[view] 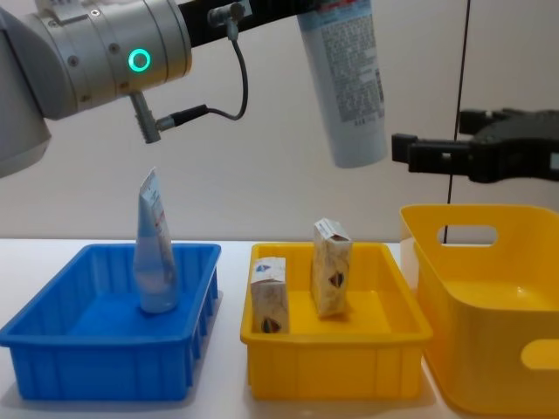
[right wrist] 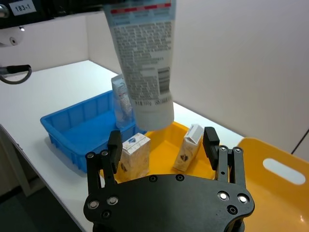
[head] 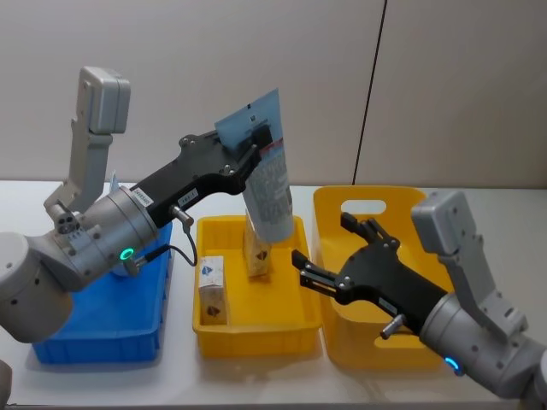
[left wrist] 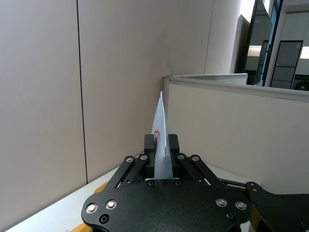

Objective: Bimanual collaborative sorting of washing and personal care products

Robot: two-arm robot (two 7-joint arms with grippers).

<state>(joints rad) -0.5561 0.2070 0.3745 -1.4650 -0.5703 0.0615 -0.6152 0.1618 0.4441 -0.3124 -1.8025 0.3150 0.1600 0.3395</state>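
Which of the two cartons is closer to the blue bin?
The left carton, nearer the robot in the small yellow tray; the other carton stands farther back.

On my white worktop (head: 256, 380) I count three plastic containers standing in a row. At the robot's left is a shallow blue rectangular plastic bin (head: 94, 348). Just beside it, in the middle, I see a shallow yellow rectangular plastic tray (head: 256, 340). At the right, close against that tray, stands a deeper yellow plastic bin (head: 397, 196) with oval handle cut-outs in its walls. Behind them I have a plain beige panelled wall (head: 461, 85), crossed by a thin dark vertical seam (head: 370, 94).
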